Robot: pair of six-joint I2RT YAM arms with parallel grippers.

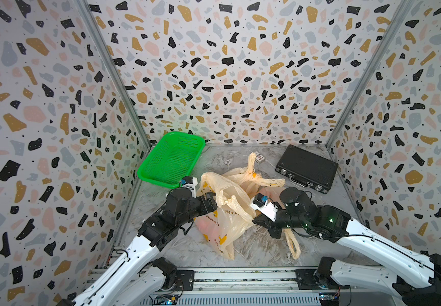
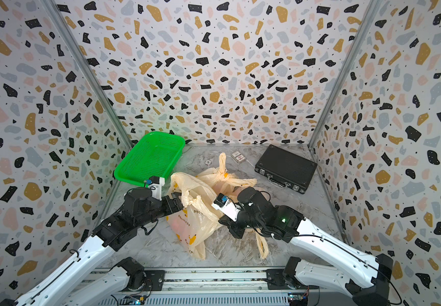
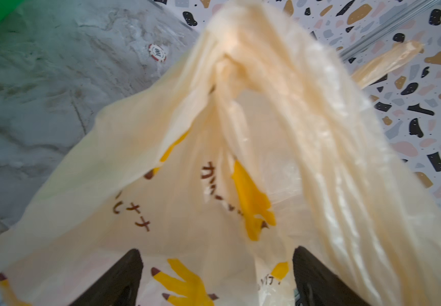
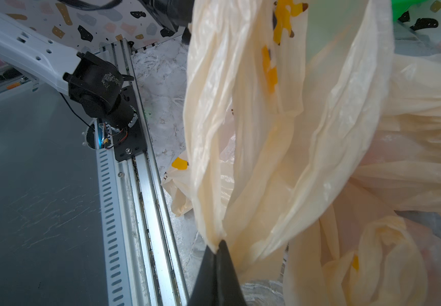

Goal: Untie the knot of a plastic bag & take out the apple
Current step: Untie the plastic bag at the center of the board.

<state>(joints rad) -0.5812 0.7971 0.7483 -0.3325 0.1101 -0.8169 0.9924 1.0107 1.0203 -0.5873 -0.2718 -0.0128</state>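
Note:
A cream plastic bag [image 1: 224, 212] with yellow banana prints lies crumpled in the middle of the table in both top views. A pinkish round shape, the apple [image 1: 207, 225] as far as I can tell, shows dimly through its lower film. Behind it, twisted handles meet in a knot [image 1: 251, 173]. My left gripper [image 3: 218, 265] is open at the bag's left side, its black fingers [image 3: 124, 278] wide apart with film lying between them. My right gripper [image 4: 218, 245] is shut on a bunched edge of the bag, and a handle loop [image 1: 292, 243] hangs below it.
A green mesh basket [image 1: 171, 159] leans in the back left corner. A black case [image 1: 306, 168] lies at the back right. A poker chip [image 1: 227, 162] and a small card pack [image 1: 260, 156] lie near the back wall. The arms' metal rail [image 1: 240, 275] runs along the front.

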